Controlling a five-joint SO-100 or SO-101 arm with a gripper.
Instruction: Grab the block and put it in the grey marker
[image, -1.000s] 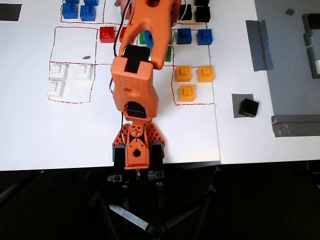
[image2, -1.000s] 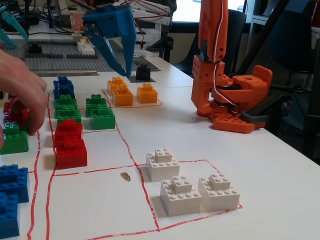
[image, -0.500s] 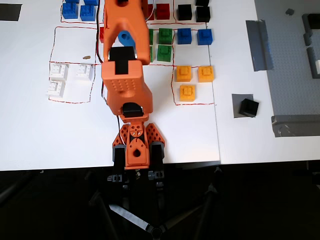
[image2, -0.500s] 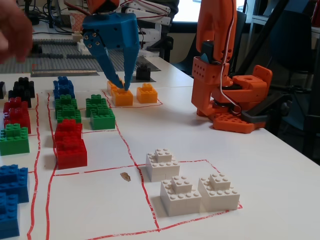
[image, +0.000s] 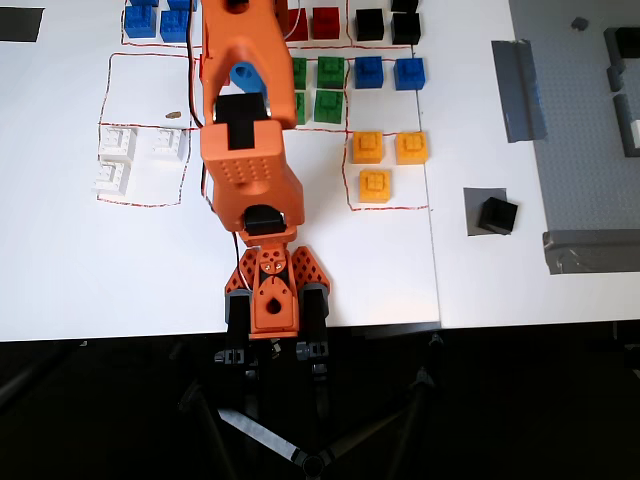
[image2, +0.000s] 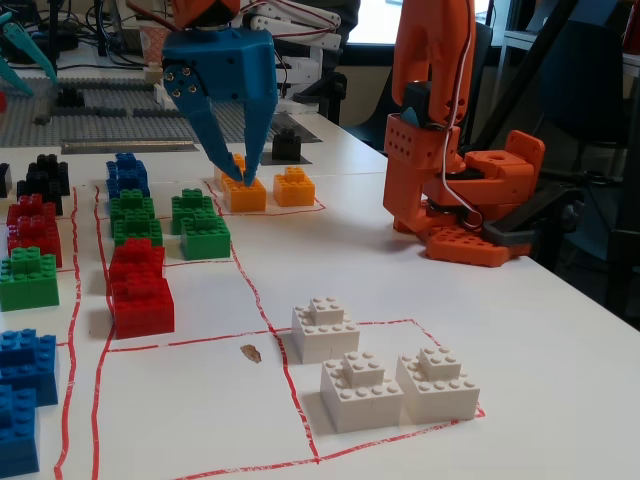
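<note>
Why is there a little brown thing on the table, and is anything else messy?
A tiny brown scrap lies on the white table beside the white blocks; I can't tell what it is. The black block sits turned askew on the grey marker. Everything else looks tidy.

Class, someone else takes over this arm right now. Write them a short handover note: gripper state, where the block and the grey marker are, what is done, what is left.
Gripper: blue fingers close together, holding nothing, tips hanging over the coloured block area, in front of the orange blocks in the fixed view.
Black block: in the overhead view it already sits on the grey marker, turned slightly, mostly inside the patch.
Done: the placement looks complete, the block stands free of the arm.
Left: probably only to bring the arm home. Check that the block lies fully inside the marker.
</note>
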